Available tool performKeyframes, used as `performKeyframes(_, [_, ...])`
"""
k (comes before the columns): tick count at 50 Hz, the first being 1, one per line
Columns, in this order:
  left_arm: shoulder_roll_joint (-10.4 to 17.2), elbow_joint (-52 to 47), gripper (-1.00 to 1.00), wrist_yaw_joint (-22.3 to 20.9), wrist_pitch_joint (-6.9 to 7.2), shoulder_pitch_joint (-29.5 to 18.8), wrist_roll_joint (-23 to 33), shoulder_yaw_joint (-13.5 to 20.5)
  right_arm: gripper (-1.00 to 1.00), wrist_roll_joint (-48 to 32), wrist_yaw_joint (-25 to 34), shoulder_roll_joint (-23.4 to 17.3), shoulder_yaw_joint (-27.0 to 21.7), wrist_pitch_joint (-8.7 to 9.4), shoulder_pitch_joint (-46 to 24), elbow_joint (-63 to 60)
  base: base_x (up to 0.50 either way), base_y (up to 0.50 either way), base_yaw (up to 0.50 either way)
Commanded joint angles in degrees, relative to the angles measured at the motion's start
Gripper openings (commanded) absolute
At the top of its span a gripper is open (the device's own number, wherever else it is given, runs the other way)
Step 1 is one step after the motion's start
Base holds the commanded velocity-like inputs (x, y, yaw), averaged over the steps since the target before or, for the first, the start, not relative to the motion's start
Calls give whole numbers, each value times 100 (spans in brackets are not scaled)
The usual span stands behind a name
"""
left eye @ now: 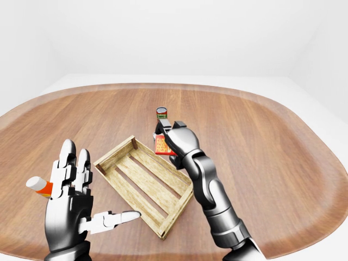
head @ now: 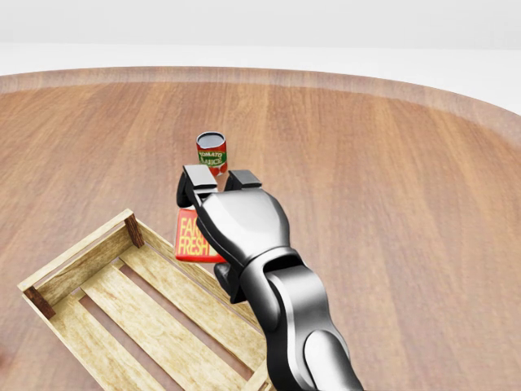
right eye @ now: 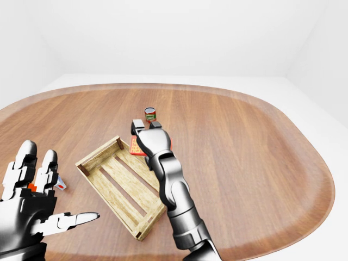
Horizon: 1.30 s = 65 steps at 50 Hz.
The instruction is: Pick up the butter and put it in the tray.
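Note:
The butter [head: 192, 238] is a red box with yellow lettering. My right hand [head: 218, 186] is shut on it and holds it just above the table, at the upper right rim of the tray. The tray [head: 81, 248] is a slatted wooden crate, empty, lying at an angle in the middle of the round wooden table. My left hand [left eye: 92, 187] is open and empty, fingers spread, raised at the lower left of the left-eye view, to the left of the tray.
A tomato sauce can [head: 212, 152] stands upright just above the butter in the head view. An orange and white bottle [left eye: 39, 186] lies behind my left hand. The table's raised rim [left eye: 304, 130] curves around the right.

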Motion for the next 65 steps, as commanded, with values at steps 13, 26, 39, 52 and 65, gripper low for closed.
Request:
performKeyframes(13, [-15, 9, 100, -21, -45, 32, -15, 5, -100, 495, -880, 520, 246, 0, -527, 1728, 0, 0, 0])
performKeyframes(26, [-18, 13, 100, -36, -36, 25, -45, 43, -100, 558, -1282, 848, 293, 0, -972, 2941, 0, 0, 0])
performKeyframes(39, [-46, 9, 100, -89, 4, -14, -66, 110, -100, 734, -1382, 848, 263, 0, -1232, 3379, 0, 0, 0])
performKeyframes(52, [-42, 0, 100, -123, 82, -59, -113, 151, -100, 1149, -1767, 848, 124, 0, -1483, 4060, 0, 0, 0])
performKeyframes(65, [-80, -20, 100, -143, 123, -76, -179, 228, -100, 1304, -1914, 848, 236, 0, -1316, 4204, 0, 0, 0])
